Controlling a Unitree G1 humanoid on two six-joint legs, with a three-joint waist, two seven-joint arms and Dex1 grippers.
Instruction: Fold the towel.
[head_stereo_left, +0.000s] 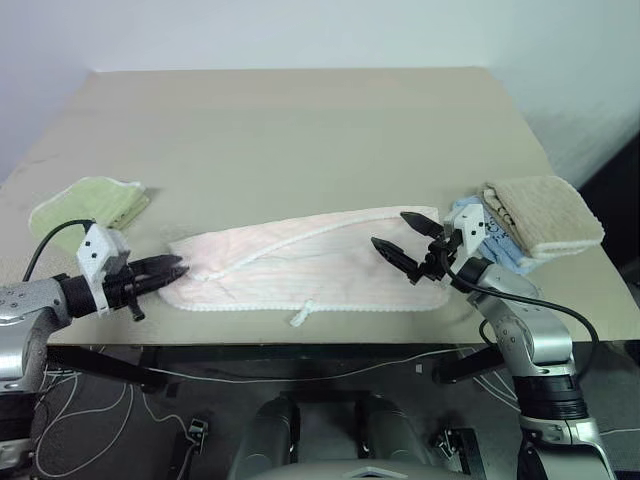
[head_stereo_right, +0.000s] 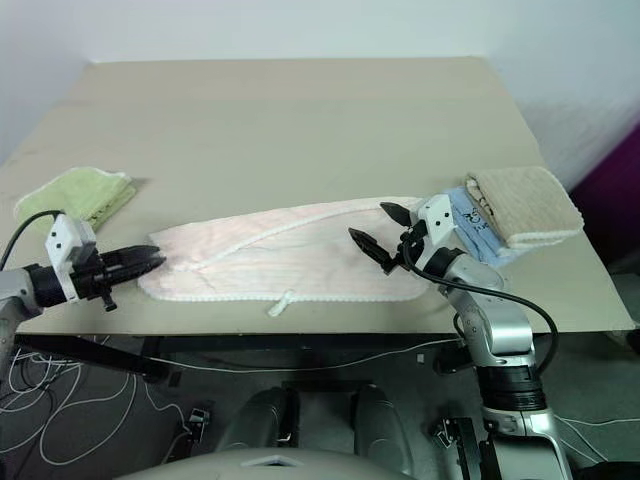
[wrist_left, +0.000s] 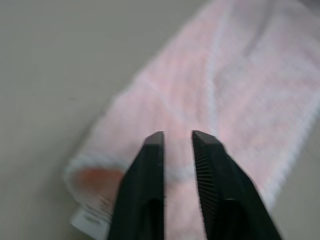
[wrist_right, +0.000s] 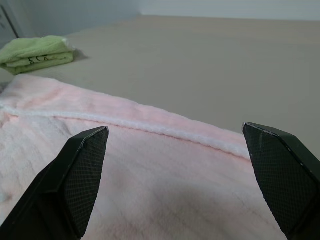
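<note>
1. One pale pink towel (head_stereo_left: 310, 265) lies folded lengthwise into a long band near the 6 o'clock edge of the table (head_stereo_left: 300, 130), running from 9 o'clock to 3 o'clock.
2. Its white scalloped edging runs along the near side, and a small white loop tag (head_stereo_left: 303, 314) sticks out toward 6 o'clock.
3. Left gripper (head_stereo_left: 172, 268) sits at the band's 9 o'clock end, pointing toward 3 o'clock; in the left wrist view its fingers (wrist_left: 150, 175) stand a narrow gap apart above the cloth, clamped on nothing.
4. Right gripper (head_stereo_left: 397, 236) hovers over the band's 3 o'clock end with its fingers spread wide and nothing between them.
5. Light green folded towel (head_stereo_left: 88, 204) rests at 9 o'clock, beyond the left gripper and apart from the pink towel.
6. Beige waffle-textured folded towel (head_stereo_left: 545, 212) rests at 3 o'clock on top of a light blue cloth (head_stereo_left: 500, 245).
</note>
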